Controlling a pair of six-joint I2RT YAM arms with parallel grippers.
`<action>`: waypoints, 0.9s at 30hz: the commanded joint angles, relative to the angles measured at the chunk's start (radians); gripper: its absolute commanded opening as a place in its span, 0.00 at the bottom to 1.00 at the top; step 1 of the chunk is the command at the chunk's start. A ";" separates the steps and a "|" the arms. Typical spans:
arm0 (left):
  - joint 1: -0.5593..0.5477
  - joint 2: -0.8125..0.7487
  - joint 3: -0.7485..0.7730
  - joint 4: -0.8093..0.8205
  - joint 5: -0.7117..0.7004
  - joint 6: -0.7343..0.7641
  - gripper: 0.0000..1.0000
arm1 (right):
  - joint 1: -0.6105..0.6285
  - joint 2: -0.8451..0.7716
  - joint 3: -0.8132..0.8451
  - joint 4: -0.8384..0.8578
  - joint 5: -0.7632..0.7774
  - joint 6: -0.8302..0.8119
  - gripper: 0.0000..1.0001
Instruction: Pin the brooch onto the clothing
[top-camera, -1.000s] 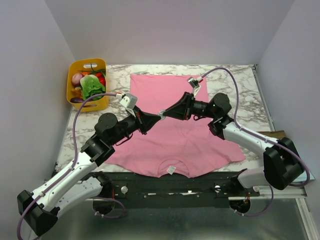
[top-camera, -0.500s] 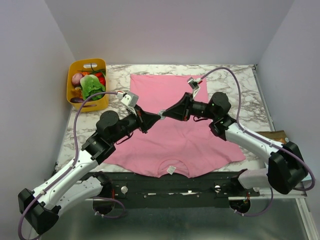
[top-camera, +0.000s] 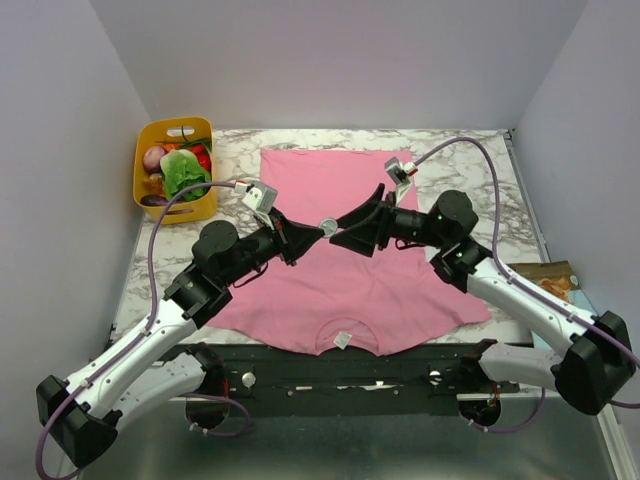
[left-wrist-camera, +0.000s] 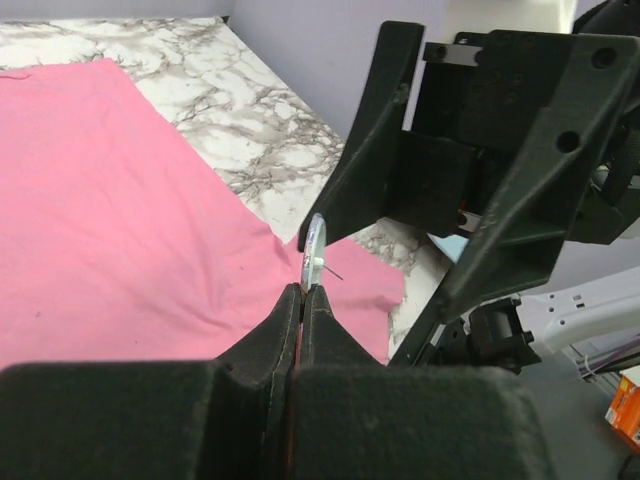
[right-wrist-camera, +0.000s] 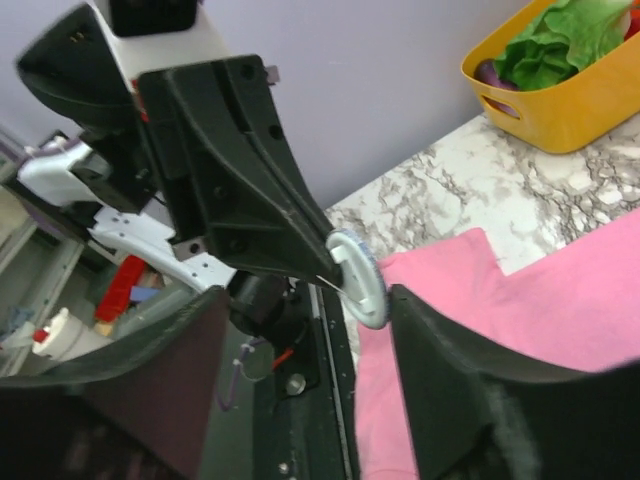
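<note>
The brooch (top-camera: 327, 223), a small round pale disc with a thin pin, is held in the air above the pink clothing (top-camera: 350, 275). My left gripper (top-camera: 318, 230) is shut on its lower edge. In the left wrist view the brooch (left-wrist-camera: 314, 250) stands edge-on just above the closed fingertips (left-wrist-camera: 300, 300), over the clothing (left-wrist-camera: 120, 200). My right gripper (top-camera: 341, 228) faces the left one, open, with the brooch (right-wrist-camera: 357, 278) between its spread fingers (right-wrist-camera: 420, 320), close to the right one. The T-shirt (right-wrist-camera: 560, 300) lies flat, its white label (top-camera: 342, 340) at the near edge.
A yellow basket (top-camera: 175, 165) of vegetables stands at the back left of the marble table (top-camera: 470, 170), and the right wrist view shows the basket (right-wrist-camera: 560, 95) too. A printed packet (top-camera: 552, 281) lies at the right edge. Both arms cross over the shirt's middle.
My right gripper has opened but has barely moved, its fingers still around the brooch. The left gripper keeps the brooch and has hardly moved.
</note>
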 joint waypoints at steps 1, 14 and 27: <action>-0.005 -0.023 0.029 0.011 -0.010 0.006 0.00 | 0.005 -0.105 -0.020 -0.015 0.072 -0.021 0.84; -0.005 -0.016 0.026 -0.002 -0.019 0.009 0.00 | 0.006 -0.171 -0.033 -0.069 0.146 -0.047 1.00; -0.005 -0.007 0.020 -0.037 -0.050 0.015 0.00 | 0.006 -0.153 -0.016 -0.127 0.149 -0.057 1.00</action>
